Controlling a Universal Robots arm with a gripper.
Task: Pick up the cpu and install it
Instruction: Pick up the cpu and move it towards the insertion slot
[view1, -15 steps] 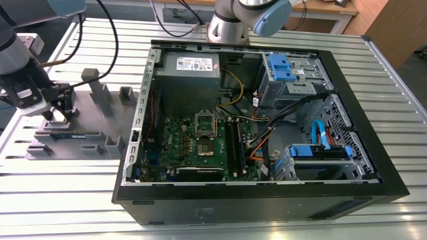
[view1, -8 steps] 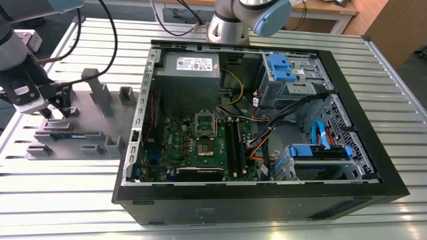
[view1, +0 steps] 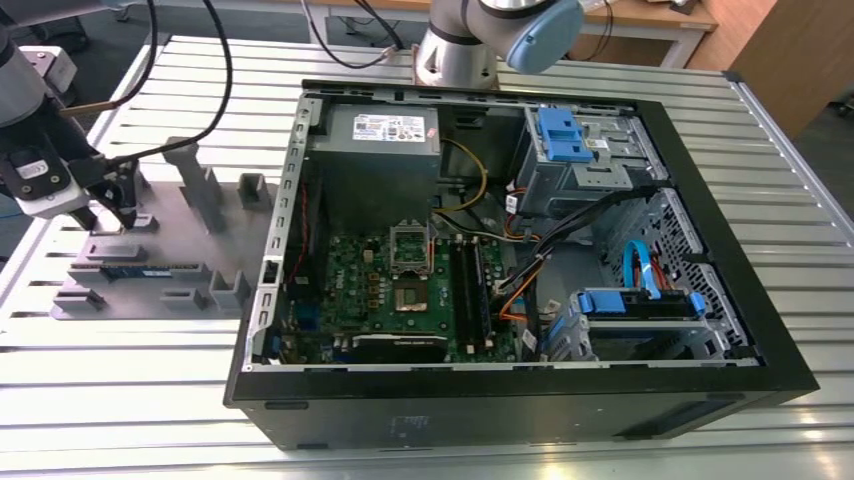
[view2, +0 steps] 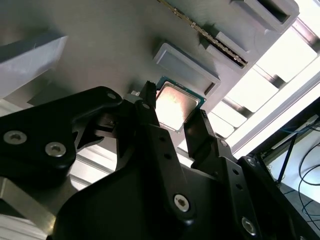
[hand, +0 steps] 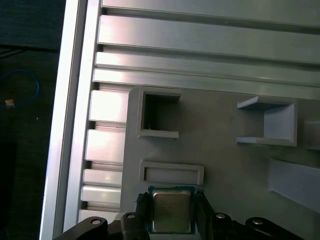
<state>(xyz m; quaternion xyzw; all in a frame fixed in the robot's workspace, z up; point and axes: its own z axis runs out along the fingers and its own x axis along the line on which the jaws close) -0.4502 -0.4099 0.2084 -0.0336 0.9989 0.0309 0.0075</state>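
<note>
A table (view1: 134, 400) of long silvery metal slats (with narrow grooves between them) carries everything here; its slats (hand: 200, 35) also show in the first wrist view. Directly on it, toward the exterior view's left, lies a flat grey holder plate (view1: 167, 240) with raised blocks and open pockets, seen in both wrist views (hand: 225, 165) (view2: 100, 45). An open black computer case (view1: 534, 415) lies on its side just beside the plate, toward the exterior view's right. The arm's base (view1: 461, 55) stands at the table's far edge. On the plate, a long dark memory stick (view1: 134, 272) sits in a slot, and the gripper holds the cpu (hand: 171, 212) (view2: 175, 105) just beside a low rectangular block.
</note>
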